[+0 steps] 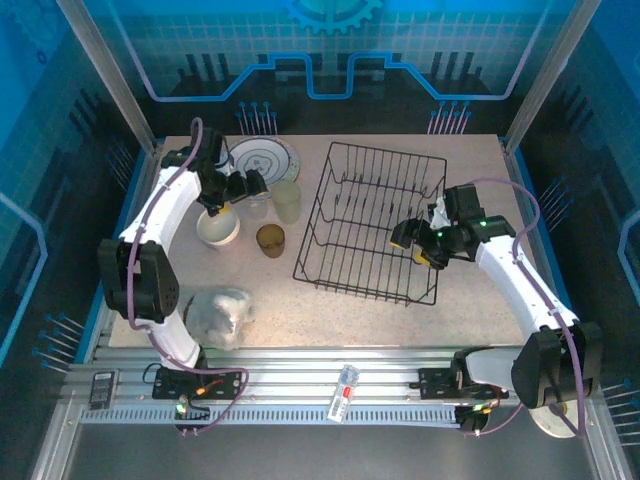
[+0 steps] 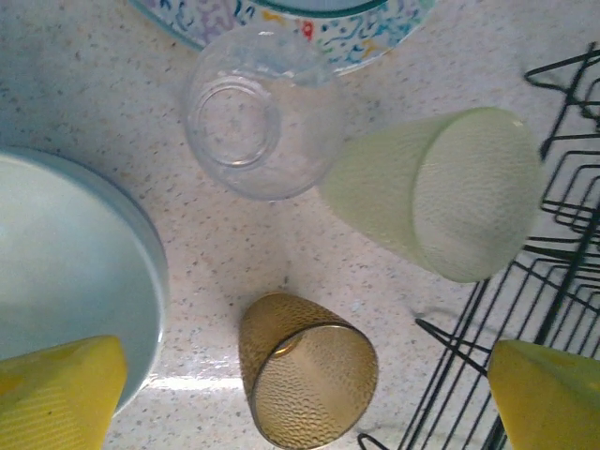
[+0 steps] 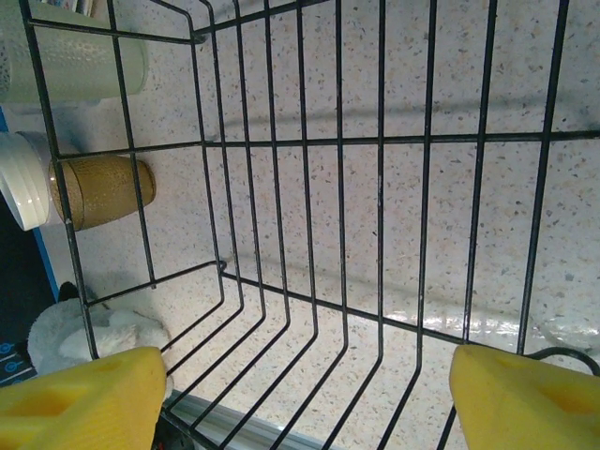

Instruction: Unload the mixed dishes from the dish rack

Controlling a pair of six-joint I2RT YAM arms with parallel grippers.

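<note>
Right gripper (image 1: 420,250): jaws apart, empty, over the dish rack (image 1: 385,150). Dishes (image 1: 287,200) stand left of rack, by wide-open left gripper (image 1: 220,207).

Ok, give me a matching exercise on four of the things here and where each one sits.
Things:
1 patterned plate
2 brown cup
3 dish rack
4 white bowl

Descriptions:
A stands between the bowl and the rack
B black wire, right of all the dishes
C leftmost dish
D lies flat, farthest back

Pairs: 1-D, 2-A, 3-B, 4-C
</note>
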